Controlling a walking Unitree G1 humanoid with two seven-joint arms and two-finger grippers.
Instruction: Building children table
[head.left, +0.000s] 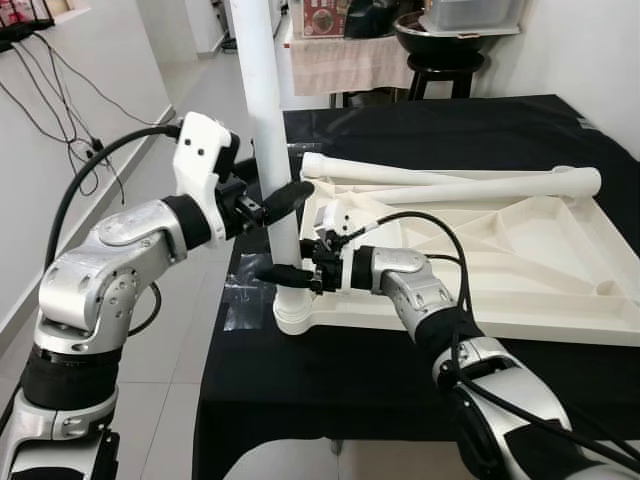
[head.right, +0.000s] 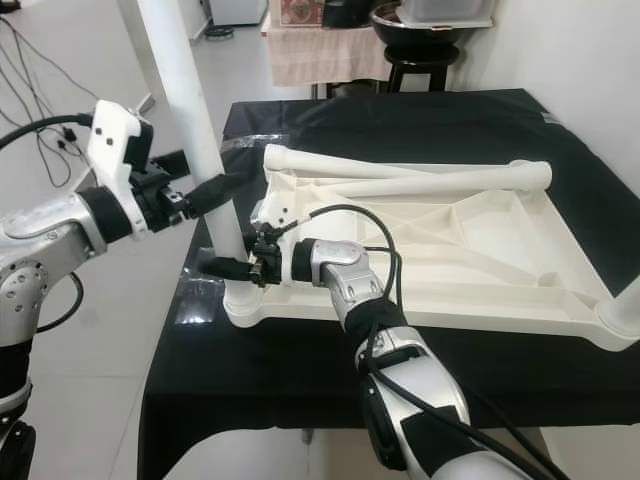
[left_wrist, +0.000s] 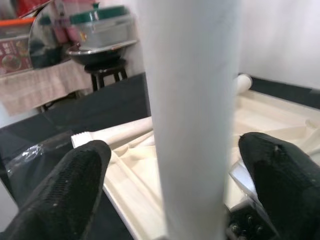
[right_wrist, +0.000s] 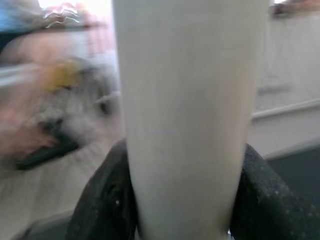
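A white table top (head.left: 520, 260) lies upside down on a black-covered table. One white leg (head.left: 262, 100) stands upright in its near-left corner socket (head.left: 295, 315). My right gripper (head.left: 285, 272) is shut on this leg just above the socket; in the right wrist view both fingers (right_wrist: 105, 200) press against the leg (right_wrist: 190, 110). Higher up, my left gripper (head.left: 283, 195) straddles the same leg and is open; its fingers (left_wrist: 70, 185) stand off either side of the leg (left_wrist: 192, 115). Two loose legs (head.left: 400, 177) (head.left: 480, 188) lie across the far part of the top.
The black cloth (head.left: 330, 390) ends at the table's left edge, beside grey floor tiles. Clear tape is stuck to the cloth near the socket. Another white post (head.right: 622, 305) rises at the near-right corner. A stool with a dark bowl (head.left: 445, 45) stands behind; cables (head.left: 80, 120) hang on the left wall.
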